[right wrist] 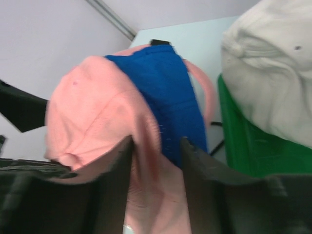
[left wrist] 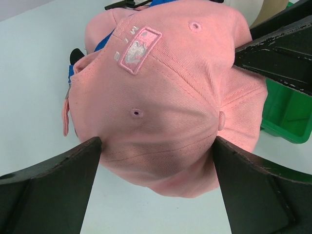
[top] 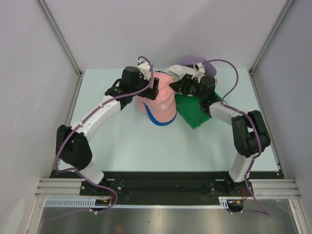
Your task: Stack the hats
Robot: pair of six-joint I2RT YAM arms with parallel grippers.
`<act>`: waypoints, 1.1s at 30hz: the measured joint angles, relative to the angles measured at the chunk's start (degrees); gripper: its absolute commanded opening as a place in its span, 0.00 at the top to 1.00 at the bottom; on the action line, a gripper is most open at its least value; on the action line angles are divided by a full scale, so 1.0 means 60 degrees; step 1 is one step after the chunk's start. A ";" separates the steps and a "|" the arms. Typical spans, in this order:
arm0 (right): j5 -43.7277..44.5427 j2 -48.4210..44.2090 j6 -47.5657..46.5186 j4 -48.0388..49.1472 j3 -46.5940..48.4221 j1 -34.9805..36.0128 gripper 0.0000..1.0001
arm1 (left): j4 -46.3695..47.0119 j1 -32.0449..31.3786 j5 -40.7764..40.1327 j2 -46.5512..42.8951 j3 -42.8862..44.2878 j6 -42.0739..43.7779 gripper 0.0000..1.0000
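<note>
The pink cap (left wrist: 161,97) sits over the royal blue cap (right wrist: 170,97) at mid-table (top: 122,146), beside the green tray (right wrist: 243,146). The left gripper (left wrist: 156,146) is wide open astride the crown and holds nothing. The right gripper (right wrist: 156,146) is half closed with pink fabric between its fingers (pinched or loose, I cannot tell). I would seat the crown evenly, with the brims aligned.

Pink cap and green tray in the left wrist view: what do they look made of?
Pink cap: woven fabric, likely cotton twill, matte; fine diagonal weave lines, stitched seams, embroidered eyelets and a sewn patch show. Green tray: probably moulded plastic, smooth with a slight sheen; hard straight rim, uniform colour, no weave visible.
</note>
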 measured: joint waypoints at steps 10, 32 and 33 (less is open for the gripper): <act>0.0933 -0.0809 -0.0444 -0.1220 -0.0517 -0.0033 0.09 | -0.0015 0.0197 0.0135 0.0000 0.0000 -0.0069 0.00; 0.1497 -0.3810 -0.1228 -0.4346 -0.1468 -0.1330 0.05 | 0.0138 0.0597 0.0597 -0.1126 -0.0007 -0.0262 0.00; 0.1548 -0.3712 -0.1231 -0.4437 -0.1468 -0.1264 0.05 | 0.0153 0.0597 0.0612 -0.1129 -0.0007 -0.0280 0.00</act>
